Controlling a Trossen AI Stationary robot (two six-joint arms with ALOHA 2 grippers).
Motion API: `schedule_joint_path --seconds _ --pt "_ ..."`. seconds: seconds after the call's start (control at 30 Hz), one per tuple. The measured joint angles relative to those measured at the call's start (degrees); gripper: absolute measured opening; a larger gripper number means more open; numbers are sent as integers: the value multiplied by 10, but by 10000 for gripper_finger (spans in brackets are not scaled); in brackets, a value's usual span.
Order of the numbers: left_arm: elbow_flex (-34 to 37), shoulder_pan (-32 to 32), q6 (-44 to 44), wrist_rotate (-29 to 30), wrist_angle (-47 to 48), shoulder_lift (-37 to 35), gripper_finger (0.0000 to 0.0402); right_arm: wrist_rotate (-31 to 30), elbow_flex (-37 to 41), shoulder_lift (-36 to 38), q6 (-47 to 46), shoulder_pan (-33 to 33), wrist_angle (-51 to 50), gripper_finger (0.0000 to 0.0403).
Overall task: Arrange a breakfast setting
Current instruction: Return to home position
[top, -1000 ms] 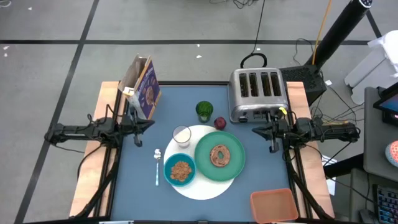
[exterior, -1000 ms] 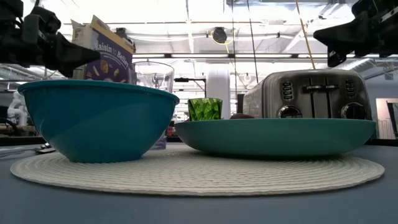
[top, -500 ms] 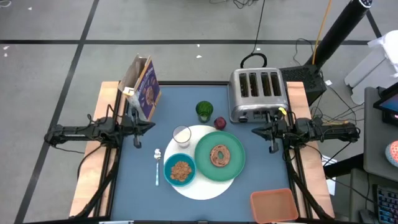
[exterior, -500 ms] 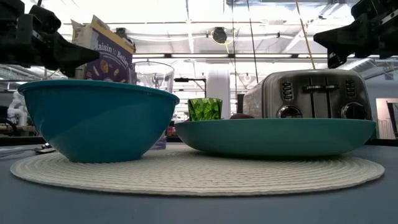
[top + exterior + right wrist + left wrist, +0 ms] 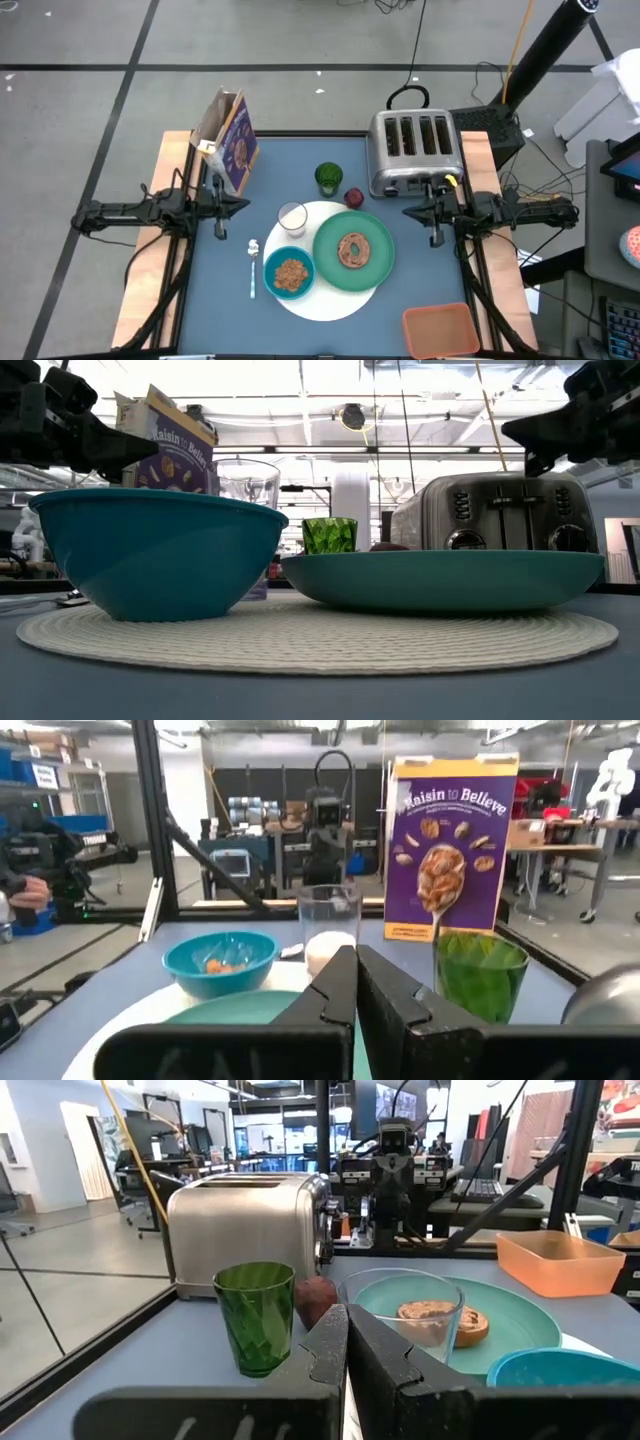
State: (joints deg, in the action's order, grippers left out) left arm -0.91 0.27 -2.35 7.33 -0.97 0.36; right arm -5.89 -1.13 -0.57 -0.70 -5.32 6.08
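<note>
A white round mat [image 5: 335, 300] bears a green plate [image 5: 380, 266] with a bagel [image 5: 352, 248], a teal bowl [image 5: 271, 266] of cereal and a clear glass [image 5: 292, 217]. A spoon [image 5: 252, 268] lies beside the mat's left edge. A green cup [image 5: 328, 178] and a dark-red fruit [image 5: 354, 197] stand behind the mat, and the purple cereal box [image 5: 232, 148] stands upright at the far left. My left gripper [image 5: 243, 201] hovers shut at the table's left side. My right gripper [image 5: 407, 210] hovers shut at the right side. Both point level toward the middle and hold nothing.
A silver four-slot toaster [image 5: 414, 150] stands at the far right, just behind my right gripper. An orange-pink tray [image 5: 440, 328] sits at the near right corner. Bare blue tabletop [image 5: 215, 300] lies near the left front.
My right gripper has sunk a little, still shut and pointing level. Nothing on the table has moved.
</note>
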Motion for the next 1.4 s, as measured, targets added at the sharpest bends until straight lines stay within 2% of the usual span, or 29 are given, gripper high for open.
schedule_joint_path --seconds 0.57,1.4 --pt "0 0 -4 1 1 0 14 -1 2 -2 90 0 -38 2" --pt "3 0 1 2 -20 0 14 0 3 -2 89 0 -40 2"
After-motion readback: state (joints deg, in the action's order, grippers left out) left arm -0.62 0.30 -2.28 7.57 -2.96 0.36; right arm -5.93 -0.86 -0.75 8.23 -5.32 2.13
